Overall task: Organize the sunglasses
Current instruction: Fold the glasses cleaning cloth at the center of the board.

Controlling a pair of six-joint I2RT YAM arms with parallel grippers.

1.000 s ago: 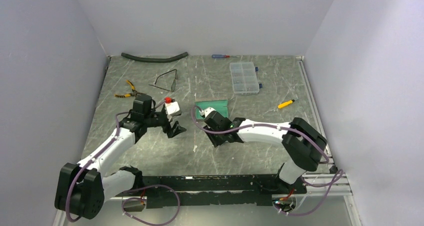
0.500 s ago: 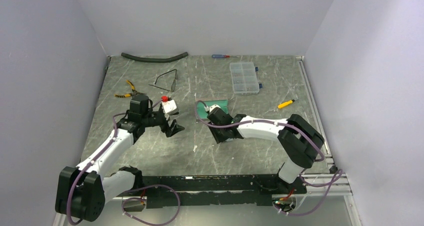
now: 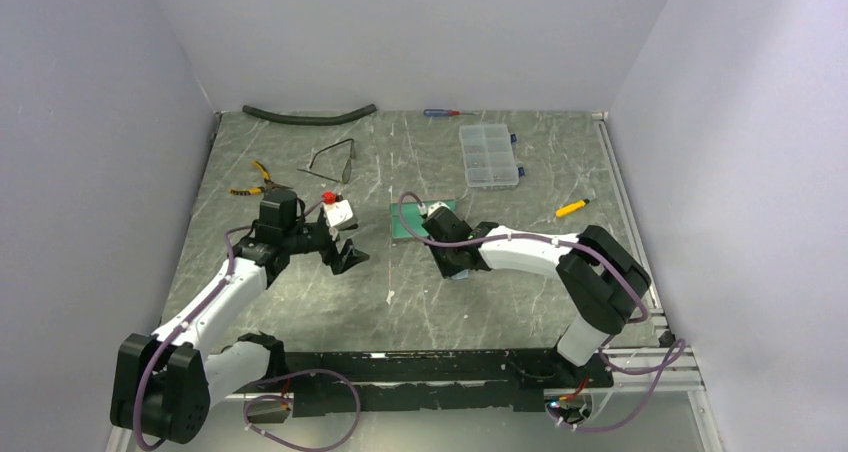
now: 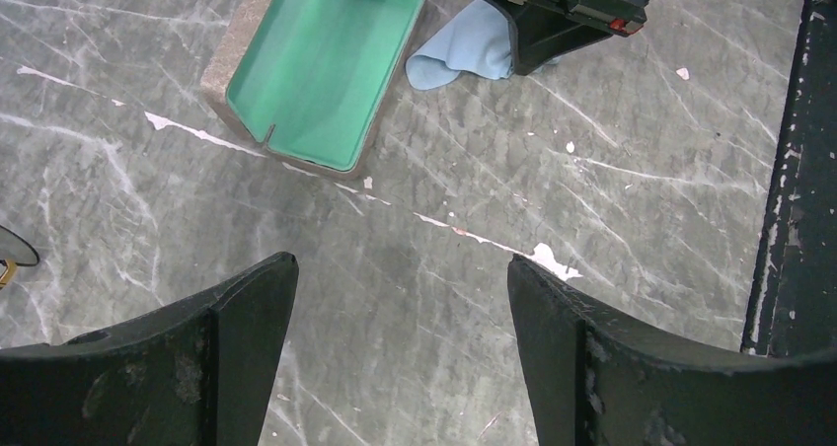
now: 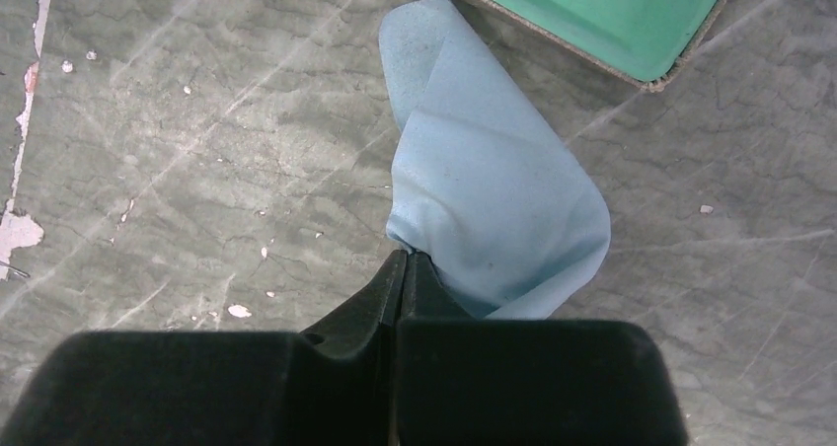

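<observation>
Pinching what looks like the near edge of the blue cloth (image 5: 494, 199) (the fingertips hide the exact contact), the right hand (image 5: 405, 260) has its fingers pressed fully together, low over the counter (image 5: 178, 120). Just beyond that hand and slightly to its left lies the open case (image 5: 602, 12), its teal lining bare as far as the views show.

The left hand (image 4: 400, 265) hovers with its fingers spread wide and nothing between them. The case sits ahead of it and to its right, with the cloth and the right hand further right.

By this judgement the task is at an early stage. The sunglasses (image 3: 332, 162) lie untouched well beyond the left hand, toward the far side of the counter, with their arms unfolded. Neither hand is near them. What is left is fetching them, probably folding them, and laying them in the case with the cloth.

Yellow-handled pliers (image 3: 255, 179) lie near the glasses, on their left, and could be nudged during a reach. A black hose (image 3: 310, 115), a screwdriver (image 3: 440, 113), a clear compartment box (image 3: 488, 155) and a small yellow tool (image 3: 572, 208) lie further off. The right arm itself crowds the case's near side.
</observation>
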